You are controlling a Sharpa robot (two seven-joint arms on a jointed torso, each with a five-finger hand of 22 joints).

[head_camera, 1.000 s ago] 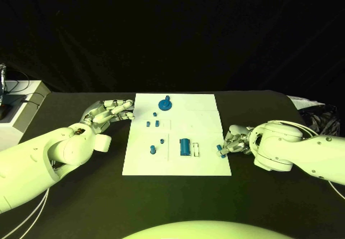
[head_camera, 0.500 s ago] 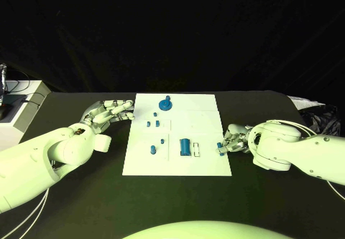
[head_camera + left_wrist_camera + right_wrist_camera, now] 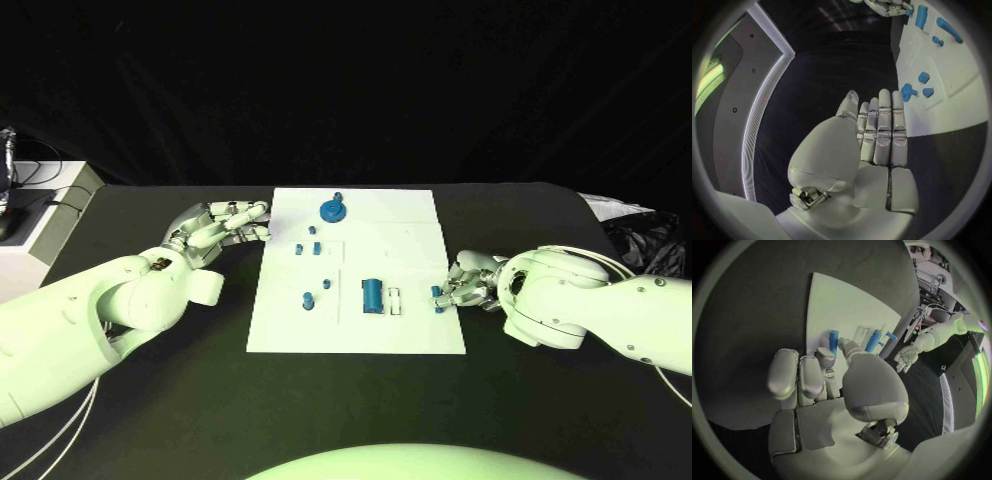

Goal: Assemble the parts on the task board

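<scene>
Your right robot hand [image 3: 464, 285], at the middle right of the head view, pinches a small blue peg [image 3: 437, 296] at the white task board's [image 3: 389, 330] right edge. Your left robot hand [image 3: 219, 225] hovers with fingers extended, holding nothing, over the black tabletop [image 3: 173, 400] left of the board. A blue block [image 3: 372, 294] sits centre-board.

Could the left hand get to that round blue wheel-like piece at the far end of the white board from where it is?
Probably yes: the left hand is empty beside the board, and nothing lies between it and the wheel.
</scene>
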